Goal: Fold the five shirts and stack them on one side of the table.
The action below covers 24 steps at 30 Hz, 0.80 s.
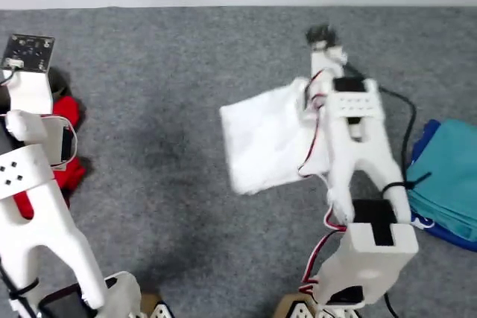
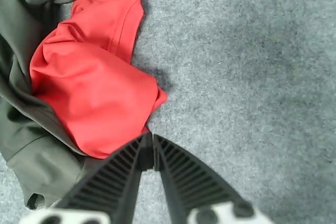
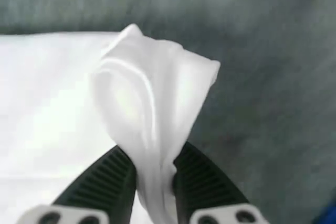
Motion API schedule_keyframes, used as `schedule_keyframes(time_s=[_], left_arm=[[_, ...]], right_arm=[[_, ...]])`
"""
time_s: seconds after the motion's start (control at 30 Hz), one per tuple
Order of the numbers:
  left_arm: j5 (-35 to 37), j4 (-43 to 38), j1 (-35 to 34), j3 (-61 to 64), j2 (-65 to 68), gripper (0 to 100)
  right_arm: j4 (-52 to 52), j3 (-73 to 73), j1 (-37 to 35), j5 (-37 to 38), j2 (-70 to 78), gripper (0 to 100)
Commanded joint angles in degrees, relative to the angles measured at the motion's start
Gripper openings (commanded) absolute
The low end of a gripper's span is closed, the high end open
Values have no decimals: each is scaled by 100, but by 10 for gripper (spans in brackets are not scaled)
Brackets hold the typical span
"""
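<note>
right tool (image 3: 154,163) clamped on a bunched edge of white shirt (image 1: 261,143), tabletop (image 1: 164,72) centre, probably to carry it to the teal shirt (image 1: 447,165) stack at 3 o'clock. left tool (image 2: 153,145) together, empty, by red shirt (image 2: 94,87) at 9 o'clock.

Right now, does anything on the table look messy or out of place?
Yes. The red shirt and a dark green shirt lie crumpled in a heap near the left gripper, unfolded. The white shirt bunches up where the right gripper pinches it.

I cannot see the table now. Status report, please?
Right gripper shut on white shirt. Left gripper shut, empty, beside red shirt. Teal shirt on blue shirt, off to one side.
</note>
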Motion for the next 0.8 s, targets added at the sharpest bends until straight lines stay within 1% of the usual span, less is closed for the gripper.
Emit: schedule_keyframes(time_s=[0.0, 0.13, 0.2, 0.27, 0.33, 0.37, 0.43, 0.47, 0.5, 0.63, 0.77], left_arm=[[-44, 123, -26, -22, -132, 4], [-44, 114, -18, 171, -132, 4], [-44, 114, -18, 365, -132, 4], [-44, 114, -18, 505, -132, 4], [-53, 105, -18, 558, -132, 4], [-53, 105, -18, 558, -132, 4], [-53, 105, -18, 541, -132, 4], [-53, 97, -18, 541, -132, 4], [-62, 62, -18, 549, -132, 4], [-62, 26, -9, 541, -132, 4], [-62, 26, -9, 558, -132, 4]], right_arm=[[-92, -1336, 75, 1565, 497, 10], [-84, -2593, -40, 2796, 1754, 10], [-75, -3218, -75, 3191, 2343, 15], [-31, -3807, -66, 3288, 2844, 37], [207, -4308, -48, 3262, 3160, 121], [400, -4545, -4, 3077, 3231, 170], [725, -5037, 22, 2215, 3275, 235], [875, -5266, 22, 1758, 3284, 247], [1033, -5477, 22, 1407, 3301, 251], [1859, -6057, -48, 492, 3319, 250], [2712, -6409, -145, -800, 3319, 250]])
